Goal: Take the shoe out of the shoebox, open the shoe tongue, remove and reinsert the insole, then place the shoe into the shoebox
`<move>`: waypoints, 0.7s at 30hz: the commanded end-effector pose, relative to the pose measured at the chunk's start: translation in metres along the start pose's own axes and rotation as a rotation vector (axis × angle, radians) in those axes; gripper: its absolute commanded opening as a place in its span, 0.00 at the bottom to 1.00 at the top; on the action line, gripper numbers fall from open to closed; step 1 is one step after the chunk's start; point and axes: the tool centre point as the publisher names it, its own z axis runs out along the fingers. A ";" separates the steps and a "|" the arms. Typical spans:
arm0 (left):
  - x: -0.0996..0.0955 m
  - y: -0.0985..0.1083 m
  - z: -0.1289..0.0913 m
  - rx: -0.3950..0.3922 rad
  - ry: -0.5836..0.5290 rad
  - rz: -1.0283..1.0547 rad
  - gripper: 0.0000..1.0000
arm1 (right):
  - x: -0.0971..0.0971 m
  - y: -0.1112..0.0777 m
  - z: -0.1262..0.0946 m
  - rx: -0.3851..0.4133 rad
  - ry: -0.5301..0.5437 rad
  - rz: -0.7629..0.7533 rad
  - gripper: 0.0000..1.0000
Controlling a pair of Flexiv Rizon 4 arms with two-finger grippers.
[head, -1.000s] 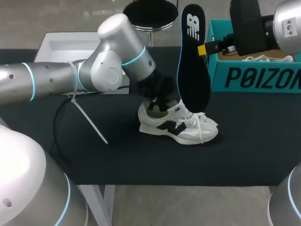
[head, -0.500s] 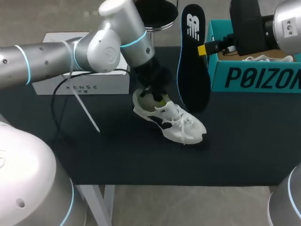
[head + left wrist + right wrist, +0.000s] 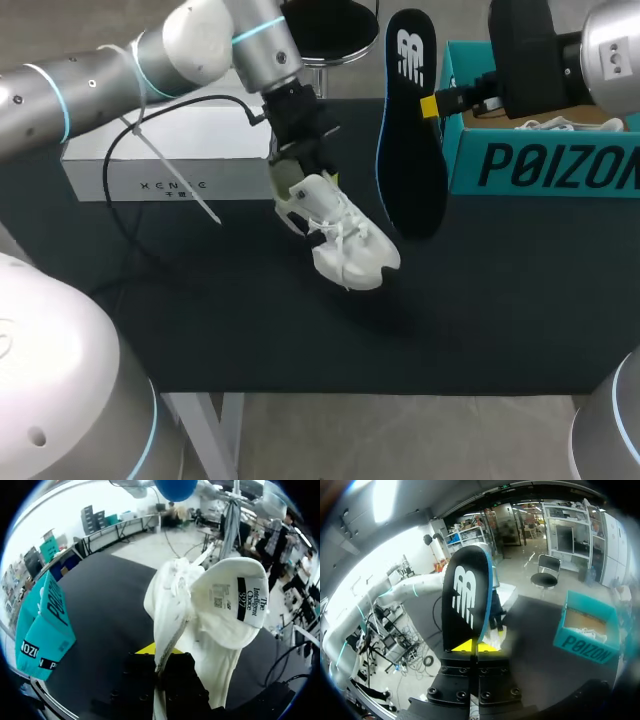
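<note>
Worktop (image 3: 300,330) lies open from the shoe (image 3: 342,238) to its near edge, with the shoebox (image 3: 545,165) far right and a white box (image 3: 150,160) far left. My left tool (image 3: 303,183) clamps the side of the shoe's opening, toe tilted down. My right tool (image 3: 432,104) pinches the insole (image 3: 410,140) upright, just beside the shoe.

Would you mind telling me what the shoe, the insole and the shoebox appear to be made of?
Shoe: white textile upper, matte, with soft folds and woven laces.
Insole: probably black foam; thin, with a matte face and a blue edge.
Shoebox: seemingly teal cardboard, with flat printed walls.
</note>
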 end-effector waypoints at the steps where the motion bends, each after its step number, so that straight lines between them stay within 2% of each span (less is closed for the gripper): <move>1: -0.010 -0.006 0.013 -0.040 0.141 0.103 0.00 | 0.000 0.001 0.004 0.002 -0.002 0.001 0.00; 8: -0.012 -0.023 0.038 -0.035 0.191 0.251 0.00 | 0.000 0.001 0.004 0.002 -0.002 0.001 0.00; 10: -0.013 -0.028 0.046 -0.056 0.205 0.292 0.00 | 0.000 0.001 0.004 0.002 -0.002 0.001 0.00; 14: -0.013 -0.036 0.062 -0.071 0.219 0.324 0.00 | 0.000 0.001 0.004 0.002 -0.002 0.001 0.00; 16: -0.013 -0.042 0.070 -0.053 0.253 0.326 0.00 | 0.000 0.001 0.004 0.002 -0.002 0.001 0.00; 21: -0.016 -0.047 0.087 -0.081 0.279 0.351 0.00 | 0.000 0.001 0.004 0.002 -0.002 0.001 0.00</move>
